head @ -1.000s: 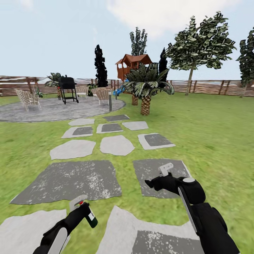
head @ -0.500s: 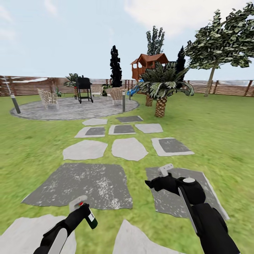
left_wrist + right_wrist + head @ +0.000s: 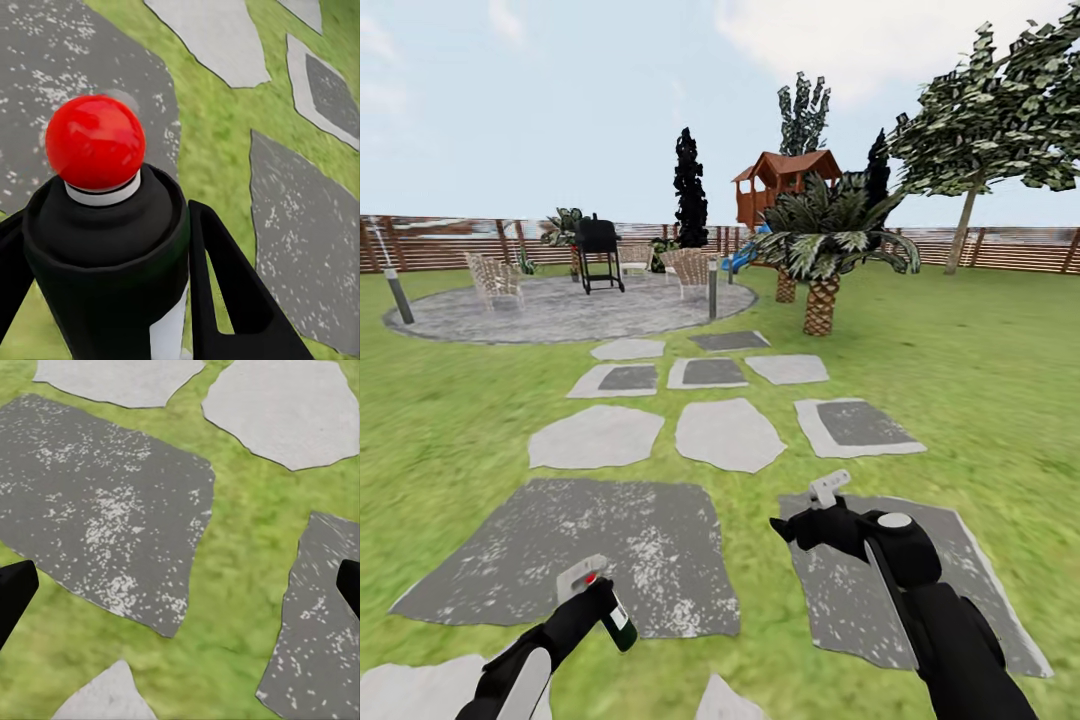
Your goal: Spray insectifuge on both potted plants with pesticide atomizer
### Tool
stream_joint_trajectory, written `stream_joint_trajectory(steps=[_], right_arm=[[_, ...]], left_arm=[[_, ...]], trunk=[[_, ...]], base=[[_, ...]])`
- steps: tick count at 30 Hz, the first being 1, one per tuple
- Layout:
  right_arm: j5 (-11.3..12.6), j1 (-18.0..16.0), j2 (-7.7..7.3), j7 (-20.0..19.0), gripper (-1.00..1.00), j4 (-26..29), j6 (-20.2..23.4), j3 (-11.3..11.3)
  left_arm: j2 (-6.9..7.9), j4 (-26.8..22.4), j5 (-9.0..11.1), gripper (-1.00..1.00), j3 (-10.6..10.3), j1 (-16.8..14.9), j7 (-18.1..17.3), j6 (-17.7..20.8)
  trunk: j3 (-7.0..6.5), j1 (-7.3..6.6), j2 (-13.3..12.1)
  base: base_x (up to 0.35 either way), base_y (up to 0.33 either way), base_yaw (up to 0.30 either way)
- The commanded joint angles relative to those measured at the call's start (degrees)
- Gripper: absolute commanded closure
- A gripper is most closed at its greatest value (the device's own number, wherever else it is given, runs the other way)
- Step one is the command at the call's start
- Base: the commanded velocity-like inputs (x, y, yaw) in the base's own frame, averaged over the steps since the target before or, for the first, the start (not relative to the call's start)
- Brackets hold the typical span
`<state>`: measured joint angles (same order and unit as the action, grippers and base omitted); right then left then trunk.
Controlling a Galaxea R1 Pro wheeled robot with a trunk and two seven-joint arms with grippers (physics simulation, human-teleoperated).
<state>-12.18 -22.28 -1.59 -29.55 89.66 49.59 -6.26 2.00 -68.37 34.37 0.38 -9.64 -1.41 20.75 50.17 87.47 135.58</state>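
My left gripper is shut on the pesticide atomizer, a dark green bottle with a white label, low over the grey paving. In the left wrist view the atomizer's red tip sits above its dark body, and a black finger presses against its side. My right gripper hangs open and empty over a speckled slab, with its fingertips far apart. The garden's lawn spreads all around. The two potted plants are far ahead by the grill, and I see no insectifuge.
Stepping stones lead ahead to a round gravelly patio with a black grill and wicker chairs. Bollard lamps stand at its rim. A palm, a playhouse and a wooden fence lie beyond.
The whole view has swung to the left and shifted a little over the paving, so the camera moved. Both arms keep their pose, and the atomizer stays in the left gripper.
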Motion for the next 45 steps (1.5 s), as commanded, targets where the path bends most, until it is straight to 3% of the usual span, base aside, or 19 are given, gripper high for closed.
stream_joint_trajectory(steps=[1, 12, 45], right_arm=[[-0.6, 0.0, -0.04, -0.4, -1.0, -0.4, 0.1, -0.1], [-0.7, 2.0, -0.17, -0.1, -1.0, -7.3, 1.1, 0.0], [-0.7, 2.1, -0.17, -0.1, -1.0, -7.6, 1.1, 0.0]], left_arm=[[-0.01, 0.0, 0.3, 1.0, 0.0, 0.0, -0.1, 0.3], [-0.03, 0.4, 0.5, 1.0, -1.2, 0.0, -0.5, 0.3], [-0.02, 1.1, 0.3, 1.0, -1.1, 0.0, 0.2, 0.1]], trunk=[[0.06, 0.02, 0.0], [0.06, 0.02, 0.0], [0.06, 0.02, 0.0]], base=[[0.339, 0.0, 0.001], [0.339, 0.005, 0.0], [0.338, 0.103, 0.0]])
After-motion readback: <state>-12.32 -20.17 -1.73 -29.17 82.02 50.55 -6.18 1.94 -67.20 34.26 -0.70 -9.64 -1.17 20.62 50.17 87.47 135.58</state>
